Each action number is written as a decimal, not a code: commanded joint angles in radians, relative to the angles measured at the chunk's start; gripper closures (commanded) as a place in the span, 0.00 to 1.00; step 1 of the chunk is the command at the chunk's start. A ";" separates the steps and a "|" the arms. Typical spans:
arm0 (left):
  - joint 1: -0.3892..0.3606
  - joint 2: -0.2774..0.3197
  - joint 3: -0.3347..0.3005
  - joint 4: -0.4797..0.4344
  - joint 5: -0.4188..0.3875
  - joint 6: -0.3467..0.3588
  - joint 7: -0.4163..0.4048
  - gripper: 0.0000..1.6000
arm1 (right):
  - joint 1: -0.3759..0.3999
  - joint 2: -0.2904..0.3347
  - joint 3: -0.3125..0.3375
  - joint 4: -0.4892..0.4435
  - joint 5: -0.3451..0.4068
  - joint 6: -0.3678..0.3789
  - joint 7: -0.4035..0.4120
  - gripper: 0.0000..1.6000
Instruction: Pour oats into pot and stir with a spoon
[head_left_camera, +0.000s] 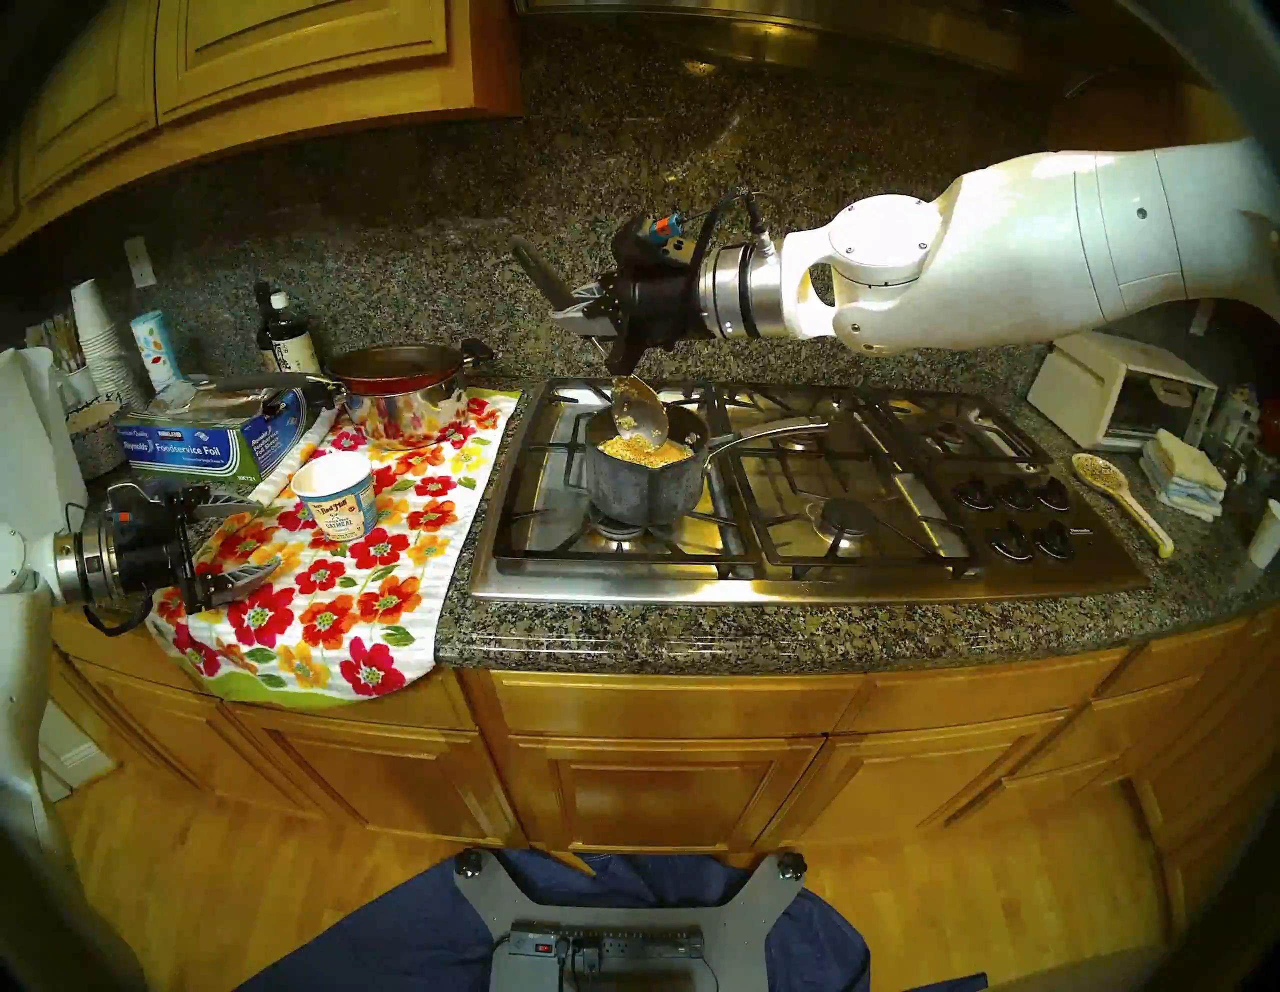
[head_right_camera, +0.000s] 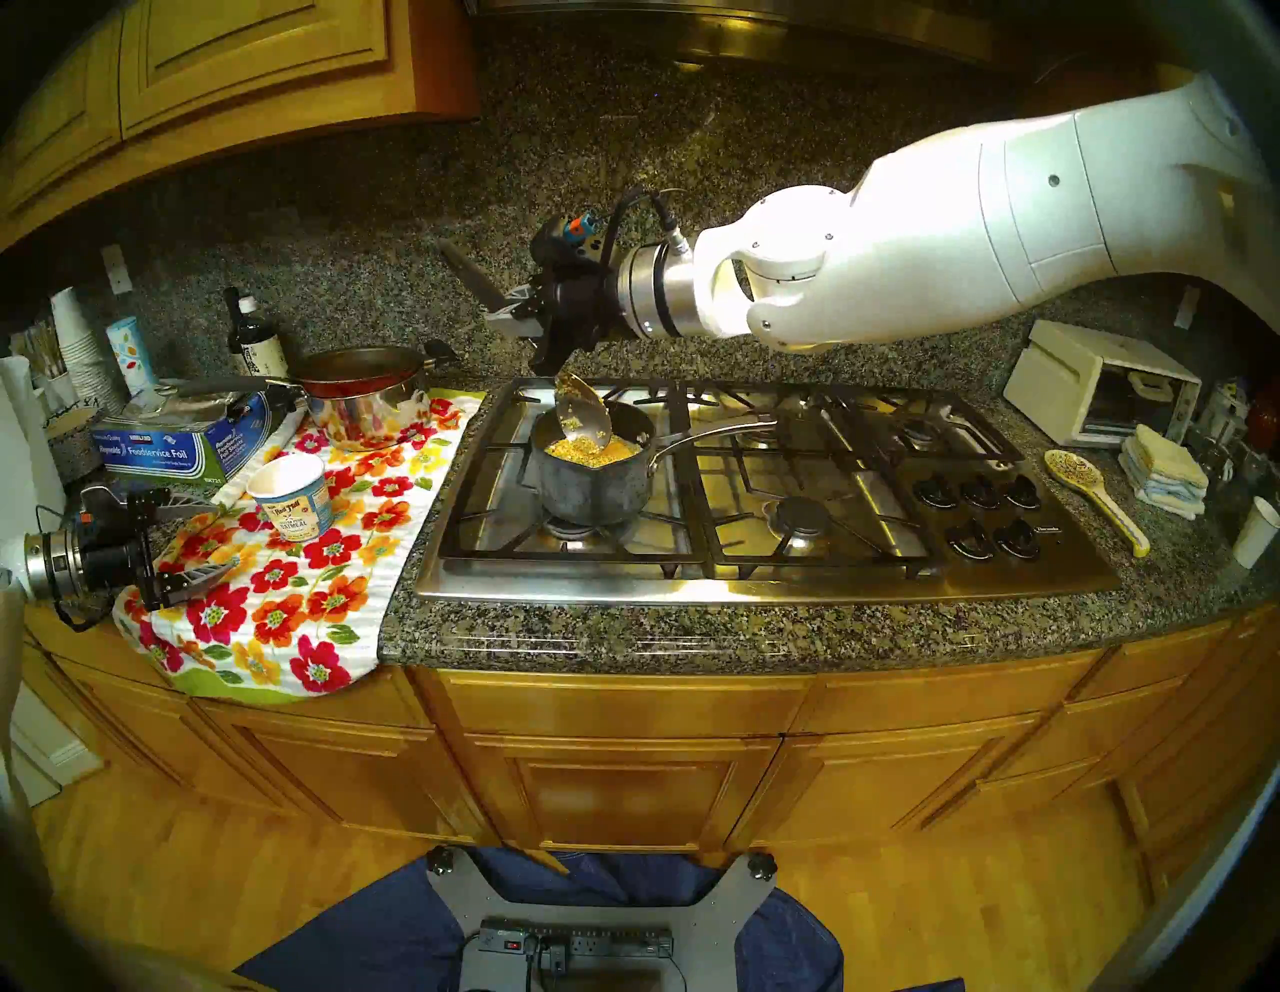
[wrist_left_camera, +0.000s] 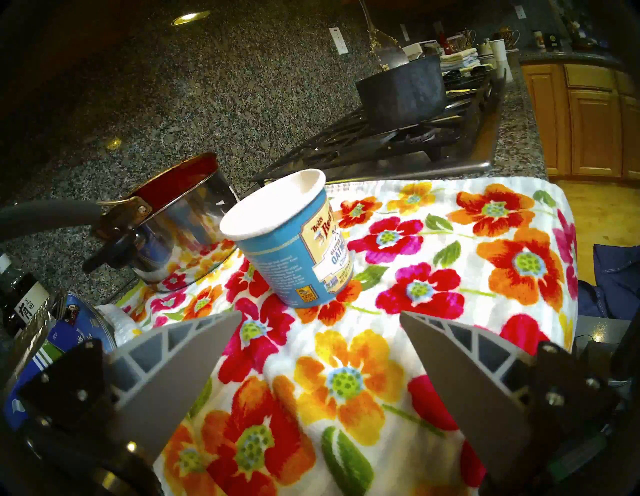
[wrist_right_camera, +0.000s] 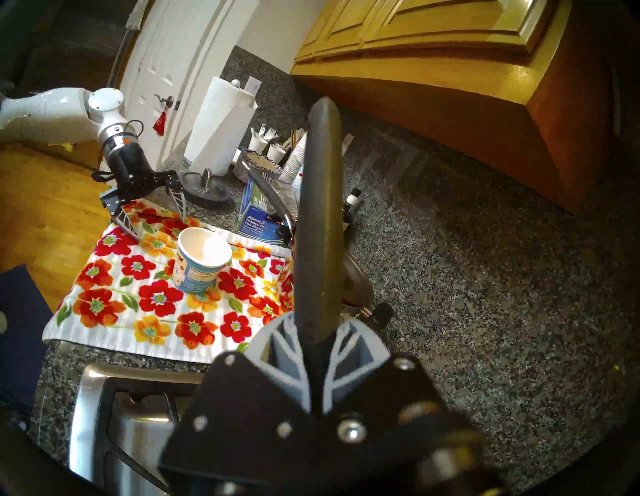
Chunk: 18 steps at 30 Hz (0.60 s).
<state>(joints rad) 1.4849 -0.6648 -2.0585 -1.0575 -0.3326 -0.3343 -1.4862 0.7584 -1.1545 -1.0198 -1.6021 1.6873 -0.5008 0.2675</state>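
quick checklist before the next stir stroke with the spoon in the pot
1. Grip: right gripper shut on the black handle of the large silver serving spoon: ok.
2. Spoon bowl over the small dark grey saucepan, tip at the pale oat flakes: ok.
3. Saucepan seated on the front left burner grate of the steel gas stove: ok.
4. Flakes sticking to the spoon bowl, may drop if lifted away: not ok.
5. White and blue oatmeal cup upright on the floral towel, looks empty: ok.
6. Left gripper open, off the cup: ok.

Spoon (head_left_camera: 638, 414) shaft behind the right end effector (head_left_camera: 578, 315); cup (head_left_camera: 335, 493) interior seemingly empty, bottom unseen.
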 joint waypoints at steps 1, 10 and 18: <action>-0.016 0.019 -0.016 -0.013 -0.022 0.000 0.003 0.00 | 0.023 0.014 0.026 -0.007 0.014 -0.020 -0.038 1.00; -0.016 0.019 -0.015 -0.013 -0.021 0.000 0.003 0.00 | 0.015 0.016 0.034 -0.036 0.039 -0.022 -0.068 1.00; -0.017 0.019 -0.015 -0.013 -0.023 0.000 0.003 0.00 | -0.004 0.005 0.028 -0.078 0.035 -0.037 -0.112 1.00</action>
<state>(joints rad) 1.4849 -0.6648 -2.0585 -1.0575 -0.3331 -0.3343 -1.4862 0.7441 -1.1541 -1.0147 -1.6621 1.7194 -0.5087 0.2049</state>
